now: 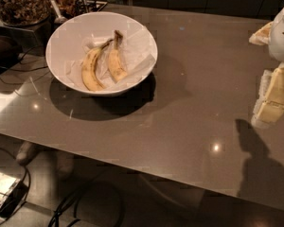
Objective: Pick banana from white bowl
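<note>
The white bowl (61, 41) stands on the table at the back left, lined with crumpled white paper. Two bananas lie in it side by side. The banana (116, 60) is the straighter one on the right, with a thick dark-brown stem end pointing away. The more curved banana (91, 67) lies to its left. My gripper (270, 105) hangs at the right edge of the view, well to the right of the bowl and above the table, with nothing in it that I can see.
The brown glossy table (189, 108) has its front edge running across the lower part of the view. A glass jar of dark bits (19, 4) and utensils stand behind the bowl at the top left. Cables (75, 207) lie on the floor below.
</note>
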You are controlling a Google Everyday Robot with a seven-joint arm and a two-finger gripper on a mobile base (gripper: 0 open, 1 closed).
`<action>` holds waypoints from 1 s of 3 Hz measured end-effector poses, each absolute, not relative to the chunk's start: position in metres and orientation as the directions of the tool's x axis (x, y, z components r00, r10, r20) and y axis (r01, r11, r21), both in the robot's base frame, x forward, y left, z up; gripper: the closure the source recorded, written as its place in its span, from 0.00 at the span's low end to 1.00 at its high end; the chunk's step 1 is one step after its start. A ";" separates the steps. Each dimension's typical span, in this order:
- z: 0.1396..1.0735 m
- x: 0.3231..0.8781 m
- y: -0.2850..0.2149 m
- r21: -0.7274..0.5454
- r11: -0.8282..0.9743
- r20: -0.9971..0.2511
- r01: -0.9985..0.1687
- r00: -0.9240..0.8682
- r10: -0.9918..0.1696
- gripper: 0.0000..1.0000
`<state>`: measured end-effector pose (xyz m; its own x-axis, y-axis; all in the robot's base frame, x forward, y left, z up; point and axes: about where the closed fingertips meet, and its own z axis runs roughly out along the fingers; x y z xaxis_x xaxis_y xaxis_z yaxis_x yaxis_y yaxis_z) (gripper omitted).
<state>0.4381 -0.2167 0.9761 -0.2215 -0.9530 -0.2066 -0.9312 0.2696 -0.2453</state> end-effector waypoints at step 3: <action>0.984 0.446 -0.198 -0.253 0.153 -0.165 -0.955 -0.113 -0.980 0.00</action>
